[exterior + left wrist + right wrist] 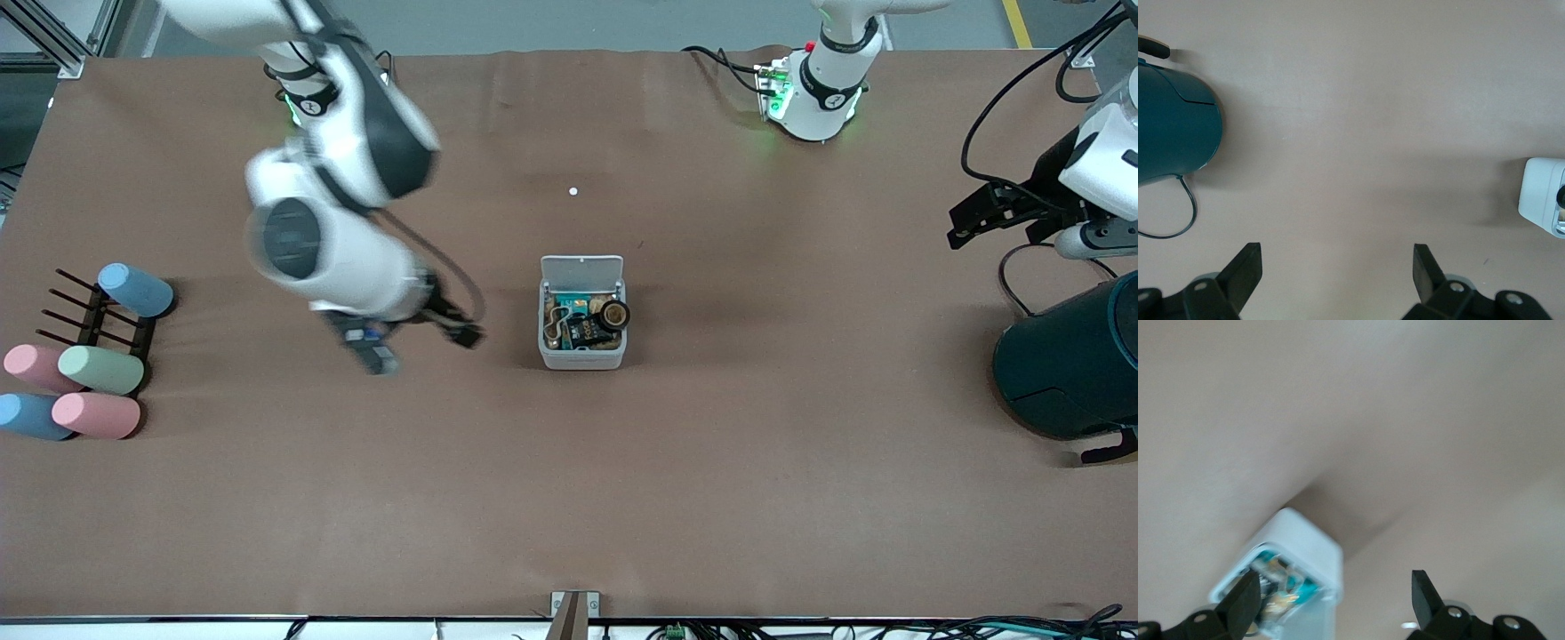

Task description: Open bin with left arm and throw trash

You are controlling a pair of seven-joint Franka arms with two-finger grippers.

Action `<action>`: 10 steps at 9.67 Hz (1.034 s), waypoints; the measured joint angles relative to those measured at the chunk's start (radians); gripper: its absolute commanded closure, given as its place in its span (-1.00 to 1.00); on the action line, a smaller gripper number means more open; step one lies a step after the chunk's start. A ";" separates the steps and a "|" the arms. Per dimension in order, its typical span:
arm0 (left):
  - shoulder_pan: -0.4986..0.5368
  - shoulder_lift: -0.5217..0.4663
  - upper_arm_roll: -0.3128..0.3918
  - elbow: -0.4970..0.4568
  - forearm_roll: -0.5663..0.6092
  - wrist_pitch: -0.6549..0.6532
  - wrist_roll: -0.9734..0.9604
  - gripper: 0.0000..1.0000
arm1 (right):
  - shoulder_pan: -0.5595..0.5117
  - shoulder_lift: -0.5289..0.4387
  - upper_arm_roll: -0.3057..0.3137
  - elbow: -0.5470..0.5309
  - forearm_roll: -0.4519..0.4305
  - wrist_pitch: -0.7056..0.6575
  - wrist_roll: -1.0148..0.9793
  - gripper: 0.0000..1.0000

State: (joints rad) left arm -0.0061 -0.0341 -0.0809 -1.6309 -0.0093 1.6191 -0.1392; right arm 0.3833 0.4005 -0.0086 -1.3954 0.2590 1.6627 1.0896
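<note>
The light-grey bin (582,356) stands mid-table with its white lid (582,268) raised upright. Inside lie the black snack packet (589,334), the dark tape roll (614,314) and the whitish rubber-band loop (553,322). My right gripper (458,333) is open and empty, high beside the bin toward the right arm's end. In the right wrist view the bin (1313,550) shows by the gripper (1336,587). My left gripper (962,227) is open and empty near the left arm's end of the table, above the tabletop. The left wrist view shows the gripper (1337,257) and the bin (1540,200).
A big dark teal cylinder (1067,364) lies at the left arm's end, also in the left wrist view (1171,127). A black rack (98,320) with several pastel cylinders sits at the right arm's end. A tiny white dot (573,191) lies between the bin and the bases.
</note>
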 measured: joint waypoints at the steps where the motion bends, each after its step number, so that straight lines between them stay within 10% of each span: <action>1: 0.000 0.001 0.000 0.000 0.000 0.000 0.000 -1.00 | -0.089 -0.044 -0.002 -0.001 0.000 -0.092 -0.136 -0.99; 4: 0.001 0.002 0.000 0.003 0.000 0.000 0.000 -1.00 | -0.340 -0.166 -0.005 -0.002 -0.046 -0.302 -0.576 -0.99; 10: 0.002 0.006 0.001 0.005 0.000 0.000 -0.009 -1.00 | -0.419 -0.351 -0.003 0.015 -0.166 -0.447 -0.870 -0.99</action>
State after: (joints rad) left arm -0.0041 -0.0279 -0.0801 -1.6255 -0.0093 1.6188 -0.1485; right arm -0.0356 0.0497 -0.0114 -1.3800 0.0932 1.2156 0.2197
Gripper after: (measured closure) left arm 0.000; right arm 0.004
